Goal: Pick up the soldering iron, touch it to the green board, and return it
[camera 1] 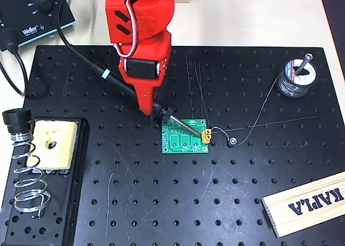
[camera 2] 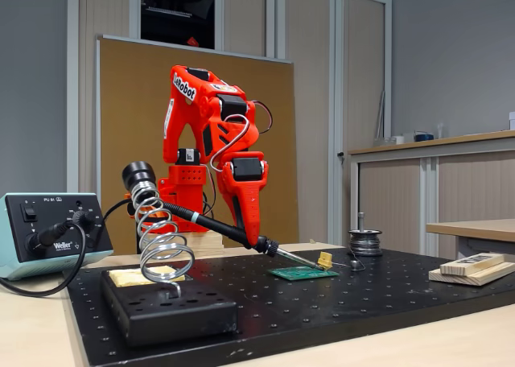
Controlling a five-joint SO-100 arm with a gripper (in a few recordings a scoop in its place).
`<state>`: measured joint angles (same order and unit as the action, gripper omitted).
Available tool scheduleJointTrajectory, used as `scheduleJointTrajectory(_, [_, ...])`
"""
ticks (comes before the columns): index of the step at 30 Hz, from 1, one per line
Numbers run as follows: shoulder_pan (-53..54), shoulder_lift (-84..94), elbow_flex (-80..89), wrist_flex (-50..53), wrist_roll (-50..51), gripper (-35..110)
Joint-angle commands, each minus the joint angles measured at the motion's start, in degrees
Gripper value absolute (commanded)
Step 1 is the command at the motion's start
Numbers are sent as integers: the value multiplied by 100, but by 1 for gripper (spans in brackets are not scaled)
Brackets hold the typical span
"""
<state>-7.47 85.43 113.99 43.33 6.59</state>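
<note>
Overhead view, from the left: a blue-grey box [camera 1: 32, 11] sits at the top corner, and below it a black stand [camera 1: 46, 197] holds a silver spring [camera 1: 26, 176] and a yellow sponge [camera 1: 54, 143]. Next comes the iron [camera 1: 135, 92], a long black stick that slants down to the right. The red gripper [camera 1: 148, 108] is closed around the iron, just above its flared collar. The iron's thin tip reaches over the green board [camera 1: 180, 141] and ends at the yellow part [camera 1: 206, 136] on the board's right edge. A thin wire [camera 1: 253, 122] runs from there up to a spool [camera 1: 296, 76]. Far right lies a wood block [camera 1: 307, 205]. The stand, green board, spool and wood block rest on the big black board [camera 1: 161, 203]. Seen from the side, the iron [camera 2: 217, 226] tilts down to the green board [camera 2: 302, 274].
</note>
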Motion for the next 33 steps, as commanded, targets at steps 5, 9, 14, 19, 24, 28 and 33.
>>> scheduleJointTrajectory(5, [-53,246,-88,-9,62,0])
scheduleJointTrajectory(9, [-53,255,-79,0,62,0])
scheduleJointTrajectory(14, [-35,255,-70,-9,53,0])
scheduleJointTrajectory(19, [-35,272,-62,-9,53,0])
scheduleJointTrajectory(24, [26,334,18,-70,9,0])
scheduleJointTrajectory(28, [299,694,281,-70,-211,0])
scheduleJointTrajectory(33, [905,1450,729,70,-501,0])
